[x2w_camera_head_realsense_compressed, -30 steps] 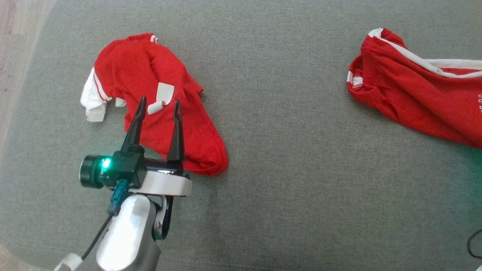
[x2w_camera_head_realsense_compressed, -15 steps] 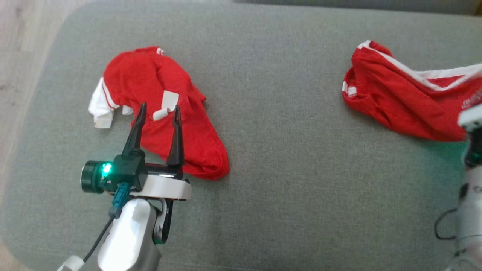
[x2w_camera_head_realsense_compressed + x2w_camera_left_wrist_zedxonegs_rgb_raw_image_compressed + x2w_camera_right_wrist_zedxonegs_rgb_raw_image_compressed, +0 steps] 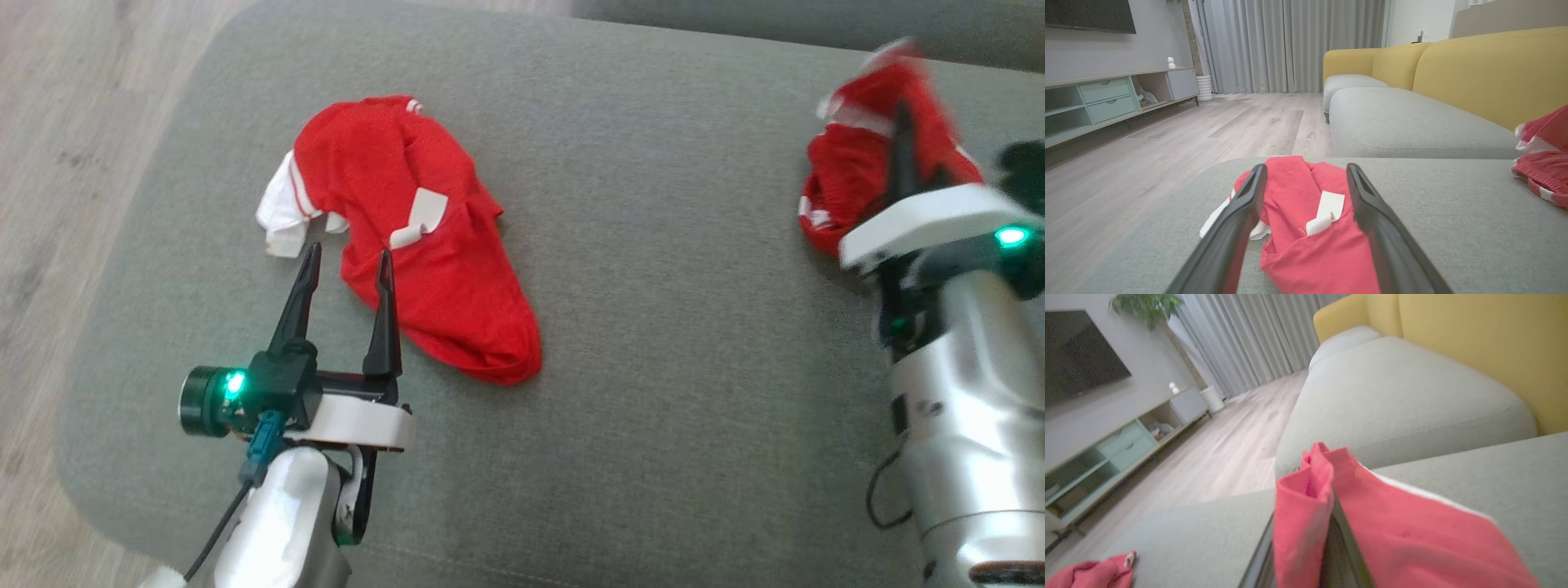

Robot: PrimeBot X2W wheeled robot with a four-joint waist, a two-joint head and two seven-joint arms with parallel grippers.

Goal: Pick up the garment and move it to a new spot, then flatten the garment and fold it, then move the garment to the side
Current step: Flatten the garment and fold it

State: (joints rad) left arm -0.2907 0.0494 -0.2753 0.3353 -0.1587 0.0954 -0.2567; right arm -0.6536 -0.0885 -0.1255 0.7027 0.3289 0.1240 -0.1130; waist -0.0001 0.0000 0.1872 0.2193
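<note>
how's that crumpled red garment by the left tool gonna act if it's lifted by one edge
Probably floppy: the red garment lies in soft folds, so it would likely hang and unfurl. Likely light, being thin cloth. Pushed, it may bunch on the grey cushion rather than slide.

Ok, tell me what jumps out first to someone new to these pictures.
Two red garments on the grey cushion grab the eye. The tagged red garment lies crumpled at the left, just ahead of the open left gripper; the other red garment, at the far right, is bunched in the shut right gripper. Behind rises a yellow sofa back.
</note>
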